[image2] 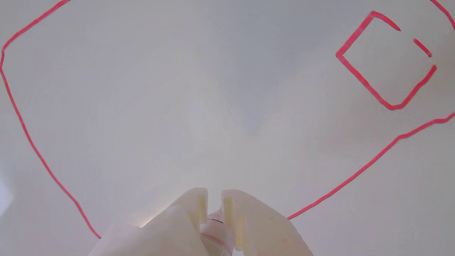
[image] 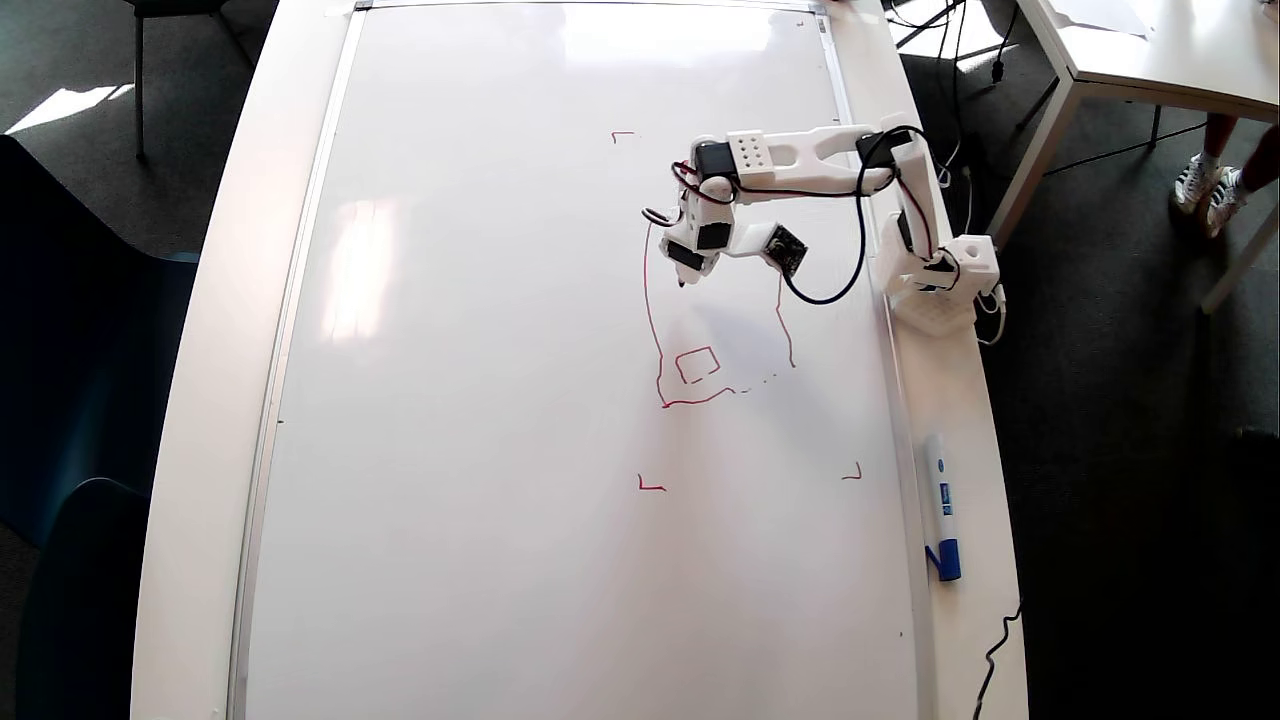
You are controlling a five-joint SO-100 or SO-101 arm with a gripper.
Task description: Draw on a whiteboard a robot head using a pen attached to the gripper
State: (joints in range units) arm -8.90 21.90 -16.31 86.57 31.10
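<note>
The whiteboard covers most of the white counter, and the arm's base stands on the counter rim at about two o'clock in the overhead view; the arm reaches across the board toward nine o'clock, with the gripper pointing down over the upper part of the red drawing; the robot head is only partly drawn there: a long wobbly side, a bottom stroke that breaks into dashes, a shorter side toward three o'clock, and one small square inside; in the wrist view the fingers are nearly closed, clamped on the pen between them, with the small square at one o'clock; a marker with a blue cap lies on the rim at four o'clock; red corner marks sit around the drawing.
</note>
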